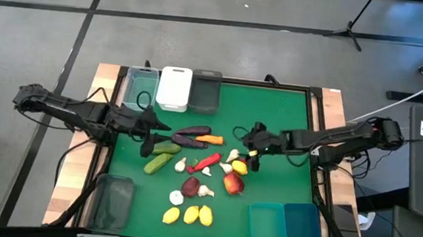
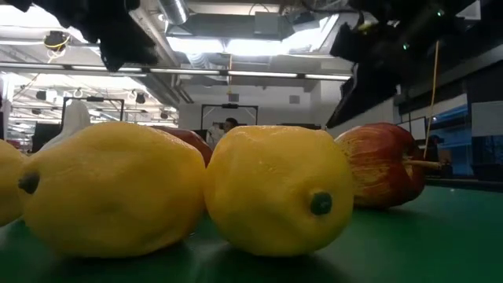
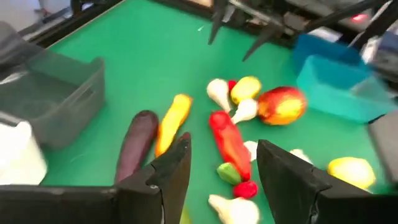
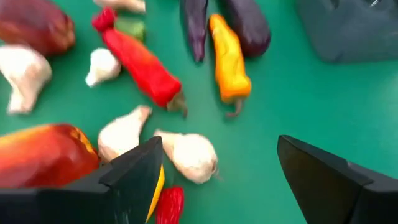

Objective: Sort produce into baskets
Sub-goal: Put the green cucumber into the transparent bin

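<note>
The produce lies loose mid-mat: two cucumbers (image 1: 164,150), two eggplants (image 1: 191,133), a carrot (image 1: 210,140), a red chili (image 1: 206,162), garlic bulbs (image 1: 230,157), four lemons (image 1: 189,215) and a red fruit (image 1: 233,184). The baskets stand at the edges: clear (image 1: 140,88), white (image 1: 174,88) and dark grey (image 1: 206,91) far, dark translucent (image 1: 114,202) near left, two teal (image 1: 285,230) near right. My left gripper (image 1: 156,137) hangs open over the cucumbers, holding nothing (image 3: 221,180). My right gripper (image 1: 246,149) is wide open above the garlic (image 4: 189,155).
The mat's raised frame (image 1: 313,143) borders the work area. In the low view two lemons (image 2: 275,189) fill the foreground with the red fruit (image 2: 385,165) behind them. Bare mat lies between the produce and the far baskets and at the right.
</note>
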Motion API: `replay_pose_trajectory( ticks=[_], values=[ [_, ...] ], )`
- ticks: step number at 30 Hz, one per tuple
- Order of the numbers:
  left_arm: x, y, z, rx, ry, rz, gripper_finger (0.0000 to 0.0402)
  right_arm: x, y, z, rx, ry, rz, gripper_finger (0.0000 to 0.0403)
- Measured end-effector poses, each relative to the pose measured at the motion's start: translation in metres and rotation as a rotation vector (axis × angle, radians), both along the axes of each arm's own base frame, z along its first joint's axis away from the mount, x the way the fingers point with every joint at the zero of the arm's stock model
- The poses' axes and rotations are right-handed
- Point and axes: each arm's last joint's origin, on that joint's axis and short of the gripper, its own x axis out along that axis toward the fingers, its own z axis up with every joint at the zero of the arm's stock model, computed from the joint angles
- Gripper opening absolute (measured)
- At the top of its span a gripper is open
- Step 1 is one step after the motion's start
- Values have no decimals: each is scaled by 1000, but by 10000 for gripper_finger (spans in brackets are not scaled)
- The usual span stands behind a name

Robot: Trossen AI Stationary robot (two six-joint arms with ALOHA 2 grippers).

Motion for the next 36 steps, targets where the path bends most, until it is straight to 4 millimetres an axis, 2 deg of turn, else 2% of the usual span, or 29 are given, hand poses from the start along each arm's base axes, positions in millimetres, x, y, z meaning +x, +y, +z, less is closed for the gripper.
replay_pose_trajectory(
  ticks=[6,10,15,19,24,36],
  values=[
    [22,0,-32,-2,187,133,178,7,5,-17,-39,48,-34,317],
    [33,-11,-51,33,329,59,181,9,5,-17,-33,28,-40,317],
    [38,-22,-47,126,508,-53,217,10,4,-16,-44,19,-42,317],
    [38,-22,-39,118,554,-32,265,10,4,-16,-44,19,-42,317],
    [25,-19,-47,114,682,3,306,9,4,-17,-43,26,-39,317],
    [23,-9,-50,102,746,-30,305,10,4,-17,-40,24,-42,317]
  ],
)
